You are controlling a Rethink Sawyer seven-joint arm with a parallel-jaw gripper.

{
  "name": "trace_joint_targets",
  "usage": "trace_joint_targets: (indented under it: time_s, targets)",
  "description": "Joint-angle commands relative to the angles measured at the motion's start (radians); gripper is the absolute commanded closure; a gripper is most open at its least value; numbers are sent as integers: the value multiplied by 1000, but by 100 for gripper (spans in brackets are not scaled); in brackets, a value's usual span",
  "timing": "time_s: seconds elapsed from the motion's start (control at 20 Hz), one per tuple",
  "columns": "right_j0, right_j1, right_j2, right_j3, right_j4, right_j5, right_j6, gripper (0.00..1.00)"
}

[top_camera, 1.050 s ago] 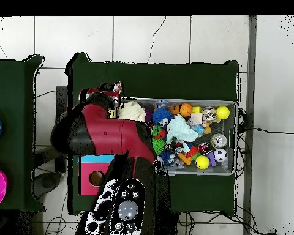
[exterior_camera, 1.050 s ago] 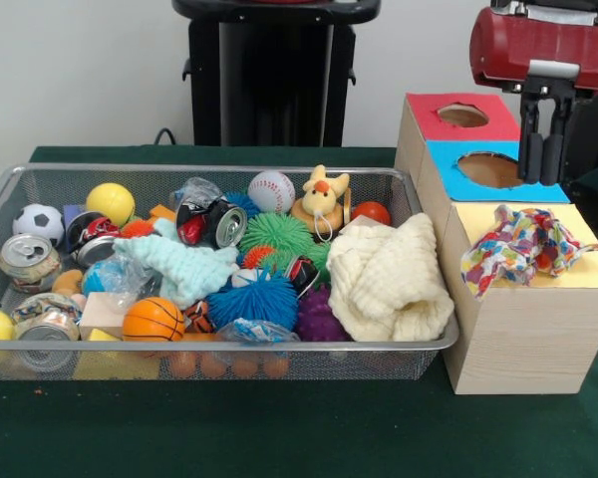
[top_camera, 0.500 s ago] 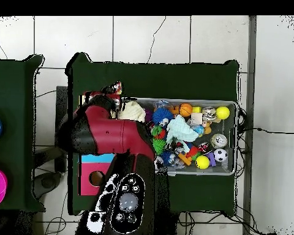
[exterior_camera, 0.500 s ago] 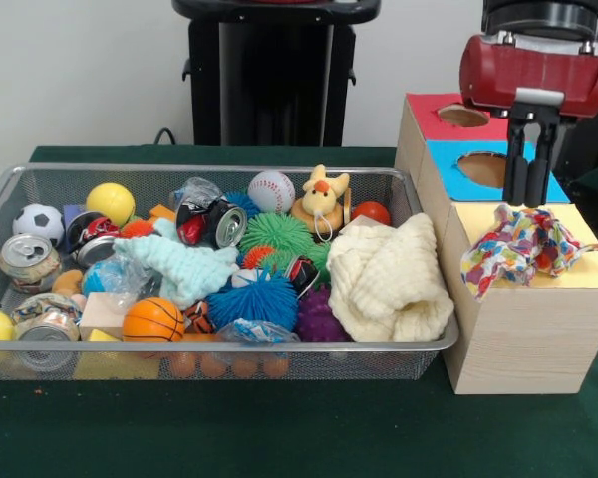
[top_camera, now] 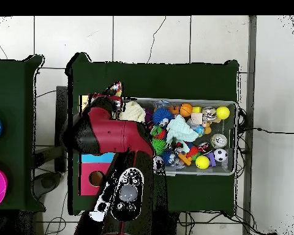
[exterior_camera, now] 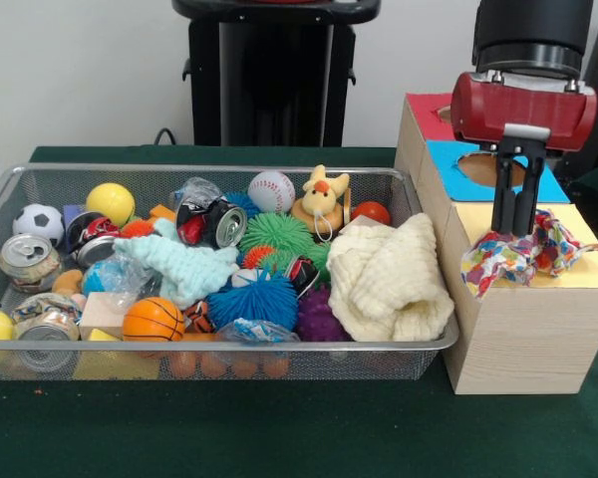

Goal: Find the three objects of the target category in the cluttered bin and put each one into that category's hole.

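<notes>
- Green felt covers the desk (exterior_camera: pixel 279 428), which carries a wire-mesh bin (exterior_camera: pixel 229 354) of spiky balls, dented cans and a knitted cream cloth (exterior_camera: pixel 389 279).
- At the bin's 3 o'clock we see a wooden box (exterior_camera: pixel 523 334); a crumpled patterned cloth (exterior_camera: pixel 523 249) lies on its yellow top.
- Our pincer (exterior_camera: pixel 514 231) stands narrow, tips touching that cloth.

Red-shelled arm (exterior_camera: pixel 523 105) w/ black joints — slim black claw (exterior_camera: pixel 514 204).

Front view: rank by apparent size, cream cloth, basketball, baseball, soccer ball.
1. Cream cloth, by far the largest.
2. Basketball, though it sits nearer the camera, which may inflate it.
3. Baseball and soccer ball look about alike; not ranking them.
</notes>
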Motion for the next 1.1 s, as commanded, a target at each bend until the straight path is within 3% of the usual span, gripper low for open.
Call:
trace_joint_targets:
  time_s: [0.05,0.45,0.8,1.1]
  targets:
    - [4,44,28,77,-18,28,145,100]
    - [1,46,51,76,-2,146,121,100]
    - [-26,51,83,65,-19,154,89,100]
    - [-28,60,86,53,-14,232,73,100]
